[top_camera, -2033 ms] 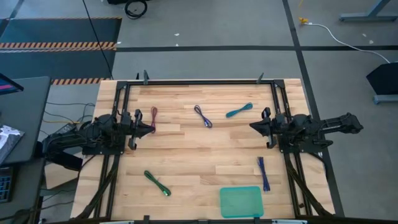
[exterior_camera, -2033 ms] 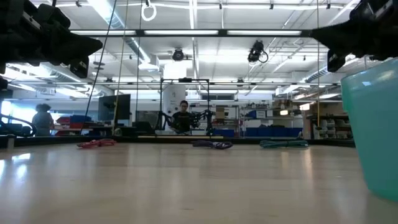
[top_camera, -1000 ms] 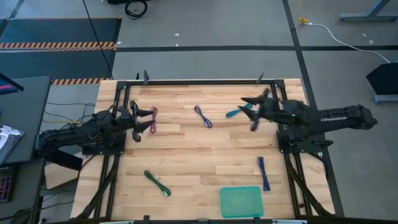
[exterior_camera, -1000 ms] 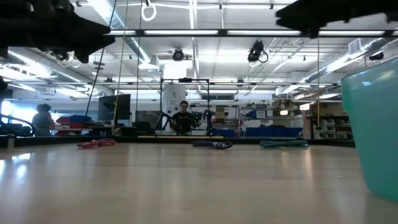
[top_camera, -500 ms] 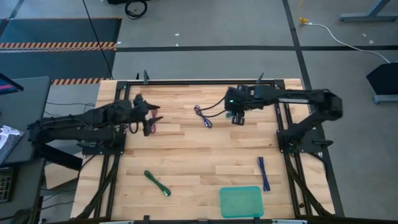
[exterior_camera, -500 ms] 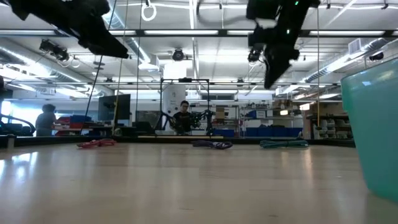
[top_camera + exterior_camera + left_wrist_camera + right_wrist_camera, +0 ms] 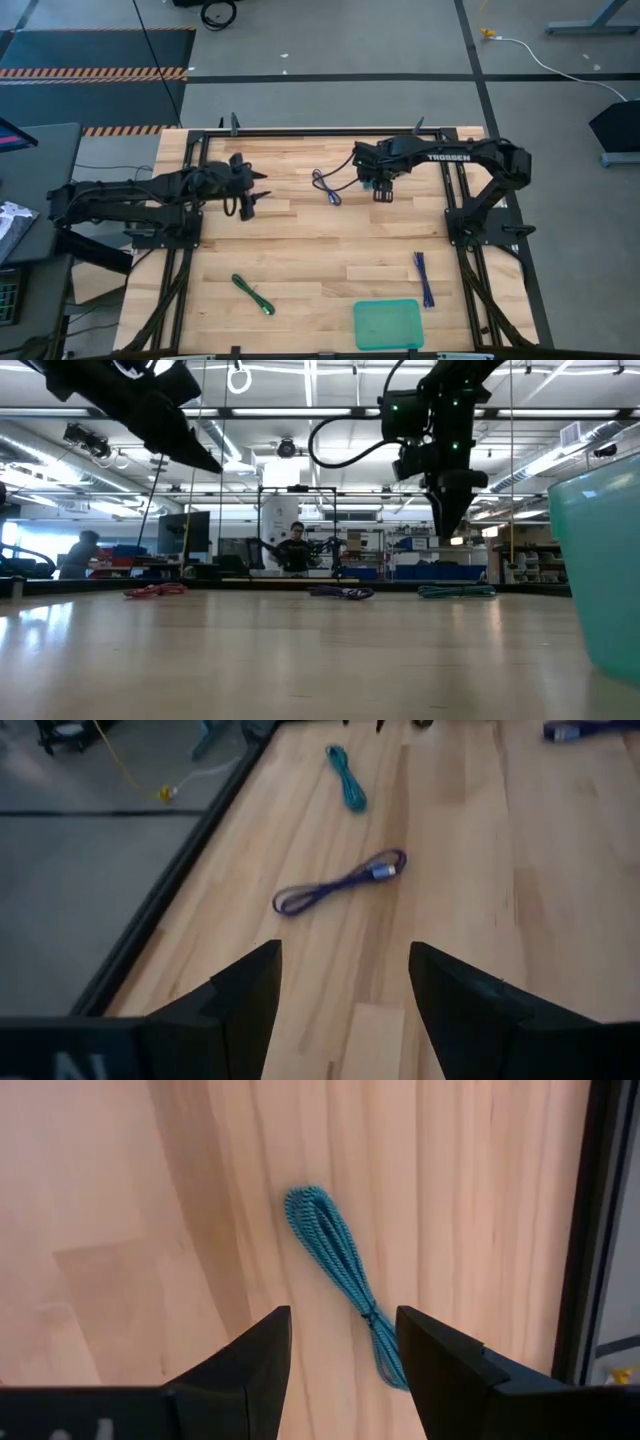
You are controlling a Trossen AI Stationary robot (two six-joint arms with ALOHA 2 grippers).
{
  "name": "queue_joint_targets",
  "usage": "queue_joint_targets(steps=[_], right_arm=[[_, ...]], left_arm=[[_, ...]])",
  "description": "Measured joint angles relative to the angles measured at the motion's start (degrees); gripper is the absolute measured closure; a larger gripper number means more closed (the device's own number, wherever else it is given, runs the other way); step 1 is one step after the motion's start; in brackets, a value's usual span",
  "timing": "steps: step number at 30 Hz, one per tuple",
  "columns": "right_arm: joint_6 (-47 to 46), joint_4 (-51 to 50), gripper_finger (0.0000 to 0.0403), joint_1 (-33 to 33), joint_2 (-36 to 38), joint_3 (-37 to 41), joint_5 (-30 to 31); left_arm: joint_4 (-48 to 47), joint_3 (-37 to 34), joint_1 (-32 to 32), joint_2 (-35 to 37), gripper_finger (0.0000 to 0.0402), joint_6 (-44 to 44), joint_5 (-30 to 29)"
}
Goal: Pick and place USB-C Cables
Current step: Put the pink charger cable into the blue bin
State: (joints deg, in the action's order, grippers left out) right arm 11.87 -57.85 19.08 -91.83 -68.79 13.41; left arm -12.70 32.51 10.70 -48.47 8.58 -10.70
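Observation:
My right gripper [image 7: 340,1352] hangs open, pointing down, just above the teal USB-C cable [image 7: 338,1268], which lies flat on the far part of the table and is not touched. My left gripper [image 7: 253,190] is open in the air over the far left, above the maroon cable [image 7: 155,590], which it mostly hides in the high view. The purple cable [image 7: 326,187] lies between the two grippers. The green cable [image 7: 253,295] lies near left, and the blue-violet cable [image 7: 424,278] near right.
A deep teal bin [image 7: 387,323] sits at the near edge, right of centre, and looms large in the low view [image 7: 598,570]. A black frame rail [image 7: 320,131] borders the table's far side. Bare wood [image 7: 330,250] fills the table's middle.
My right gripper has swung toward the table's left and tipped to point down, ending over the teal cable. My left gripper has reached a little toward the right, ending over the maroon cable. No cable has moved.

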Motion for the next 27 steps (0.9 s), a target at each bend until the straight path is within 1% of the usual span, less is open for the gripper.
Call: queue_joint_targets(steps=[7,11,24,25,27], right_arm=[[0.4,0.6,0.0215,2.9,-1.9,0.0,-1.4],[0.8,1.4,0.0215,3.3,-2.0,0.0,-1.6],[-0.2,1.2,0.0215,3.4,-1.8,0.0,-1.5],[-0.2,1.3,0.0215,3.4,-1.8,0.0,-1.5],[-0.2,1.3,0.0215,3.4,-1.8,0.0,-1.5]], left_arm=[[7.0,0.0,-0.1,0.0,0.0173,-0.3,4.0],[11.6,0.0,-0.1,0.0,0.0173,1.9,4.5],[8.0,0.0,0.0,-1.0,0.0173,-0.4,4.5],[8.0,0.0,0.0,-1.1,0.0173,0.1,4.0],[8.4,0.0,0.5,-1.0,0.0174,2.7,0.6]])
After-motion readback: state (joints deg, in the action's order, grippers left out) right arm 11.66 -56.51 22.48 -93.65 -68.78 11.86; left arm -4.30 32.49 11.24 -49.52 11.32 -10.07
